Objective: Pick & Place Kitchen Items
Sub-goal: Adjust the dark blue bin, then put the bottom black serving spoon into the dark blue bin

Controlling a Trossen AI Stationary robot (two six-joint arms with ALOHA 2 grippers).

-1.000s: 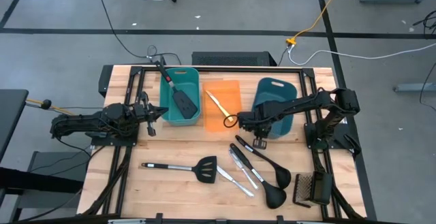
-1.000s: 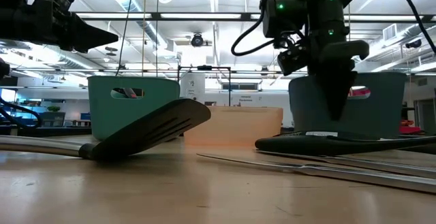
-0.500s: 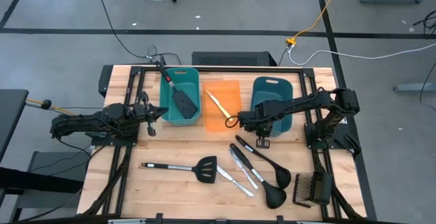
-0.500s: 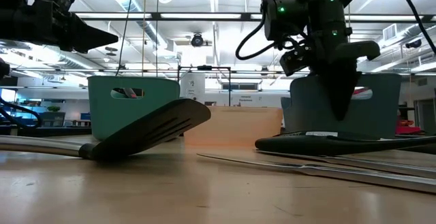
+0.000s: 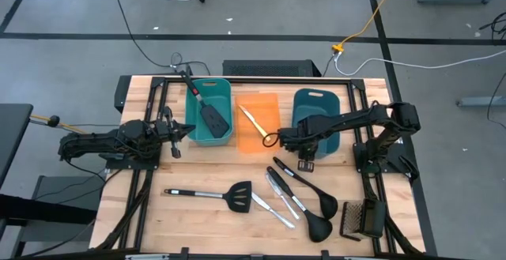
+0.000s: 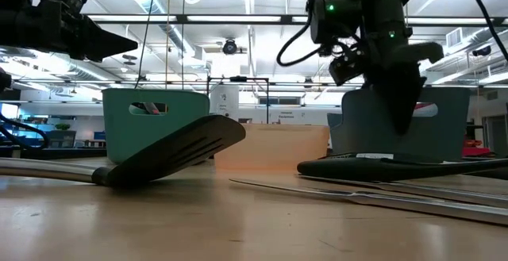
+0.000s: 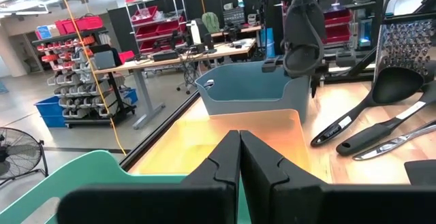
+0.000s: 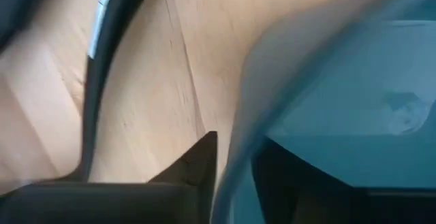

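Right gripper [image 5: 305, 165] hovering beside the blue plastic tub [image 5: 318, 118]
Fingers starting to open, empty; I'd spread them before dropping onto the black long-handled ladle [image 5: 307, 187].

Right wrist view smeared with blur: only a dark ladle handle [image 8: 102, 60] and blue tub [image 8: 340, 94] rim recognisable. Low view cuts off spatula [image 6: 171, 156] handle at left edge. Knives [image 5: 277, 201] small, but colours can be told apart.

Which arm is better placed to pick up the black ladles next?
The right arm, probably. Its gripper hangs right by the handle ends of the two black ladles, beside the blue tub. The left gripper waits far off, beyond the teal tub.
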